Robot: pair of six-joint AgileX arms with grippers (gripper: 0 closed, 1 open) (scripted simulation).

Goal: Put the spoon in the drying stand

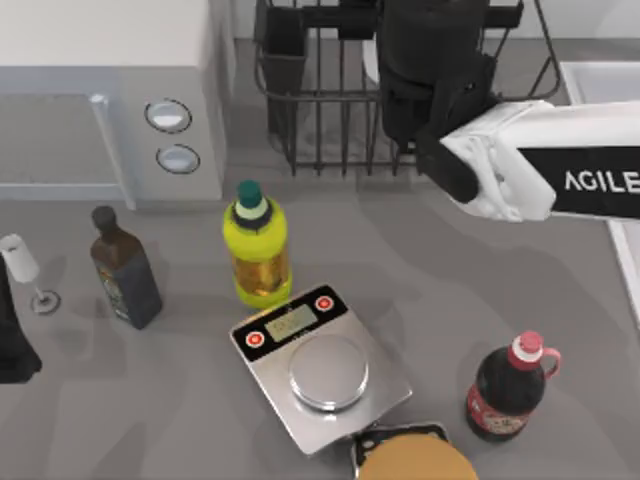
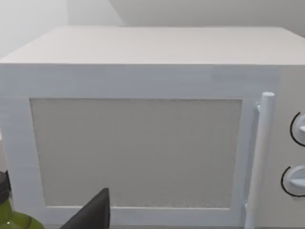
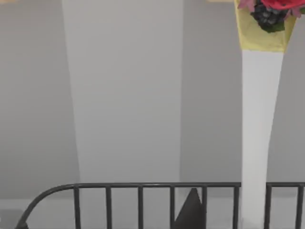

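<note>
The drying stand (image 1: 320, 120) is a black wire rack at the table's back, with a black utensil cup (image 1: 284, 50) at its left corner. My right gripper (image 1: 432, 75) hangs over the stand's right half, pointing forward. In the right wrist view a dark fingertip (image 3: 191, 210) shows just before the stand's top rail (image 3: 138, 185). A white tapering piece with a yellow, flower-patterned end, apparently the spoon (image 3: 259, 124), stands in front of that rail. I cannot tell whether the gripper holds it. My left gripper (image 1: 12, 345) is parked at the table's left edge.
A grey microwave (image 1: 110, 110) fills the back left. On the table stand a dark bottle (image 1: 125, 270), a stemmed glass (image 1: 22, 262), a yellow bottle (image 1: 258, 245), a kitchen scale (image 1: 320, 365), a red-capped dark bottle (image 1: 510, 390) and a tan round object (image 1: 415, 460).
</note>
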